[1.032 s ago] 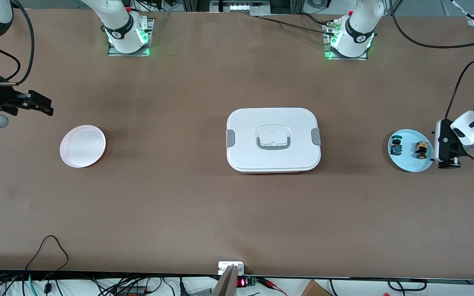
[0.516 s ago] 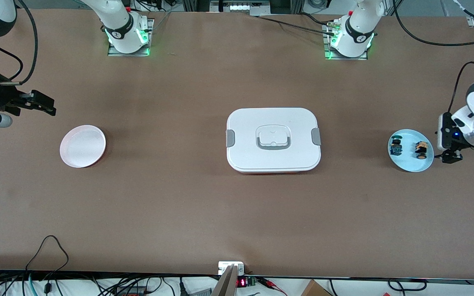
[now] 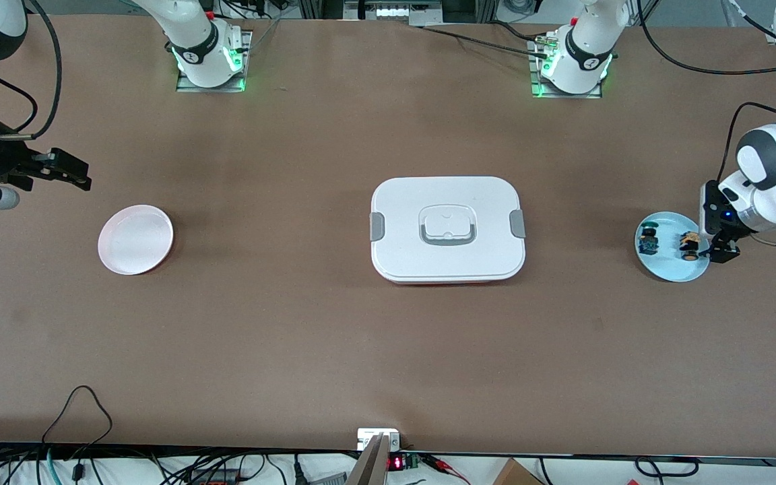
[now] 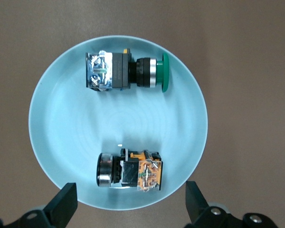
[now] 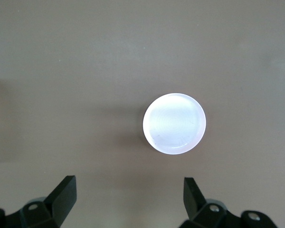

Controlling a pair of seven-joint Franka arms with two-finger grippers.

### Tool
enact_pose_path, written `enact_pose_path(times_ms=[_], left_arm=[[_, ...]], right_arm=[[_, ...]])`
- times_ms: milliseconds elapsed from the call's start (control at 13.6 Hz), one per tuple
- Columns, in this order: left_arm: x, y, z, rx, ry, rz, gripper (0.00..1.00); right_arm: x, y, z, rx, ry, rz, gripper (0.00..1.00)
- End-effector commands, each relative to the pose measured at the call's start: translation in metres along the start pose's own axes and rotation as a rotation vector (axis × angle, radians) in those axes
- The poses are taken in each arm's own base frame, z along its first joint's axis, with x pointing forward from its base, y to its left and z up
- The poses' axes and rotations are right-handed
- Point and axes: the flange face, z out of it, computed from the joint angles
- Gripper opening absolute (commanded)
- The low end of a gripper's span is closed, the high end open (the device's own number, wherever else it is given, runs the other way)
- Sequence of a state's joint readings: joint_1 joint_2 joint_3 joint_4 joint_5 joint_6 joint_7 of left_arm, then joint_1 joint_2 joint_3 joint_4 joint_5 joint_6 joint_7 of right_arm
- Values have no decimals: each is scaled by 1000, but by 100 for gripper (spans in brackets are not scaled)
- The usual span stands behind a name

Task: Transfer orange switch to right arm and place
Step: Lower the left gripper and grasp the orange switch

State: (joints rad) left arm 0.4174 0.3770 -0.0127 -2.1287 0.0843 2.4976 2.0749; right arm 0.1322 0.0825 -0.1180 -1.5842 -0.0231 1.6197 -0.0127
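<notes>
Left gripper [image 3: 717, 250] now over the blue plate's [image 3: 671, 273] rim, jaws apart, seemingly lining up on the orange switch [image 3: 688, 245]; right gripper [image 3: 65, 172] waiting, open.

You are looking at a robotics laboratory: two white arms are bolted by green-lit bases [image 3: 211, 64] to a plain brown worktop [image 3: 334, 337], with loose cables [image 3: 78, 404] and an electronics board with a red display [image 3: 395, 463] along its edge nearest the front camera.
</notes>
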Motion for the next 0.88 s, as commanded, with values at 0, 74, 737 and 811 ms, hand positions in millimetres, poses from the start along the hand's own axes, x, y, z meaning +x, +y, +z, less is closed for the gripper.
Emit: enact_pose_path(times_ms=[0, 74, 737, 811], left_arm=[[-5, -2, 12, 9, -10, 31, 100], [-4, -3, 17, 20, -13, 30, 100], [-9, -10, 37, 35, -10, 20, 100], [-9, -9, 38, 33, -9, 19, 100]], right_arm=[[-6, 0, -3, -5, 12, -9, 100], [-6, 0, -3, -5, 10, -9, 100], [-7, 2, 0, -5, -2, 3, 100], [-7, 2, 0, -5, -2, 5, 100]])
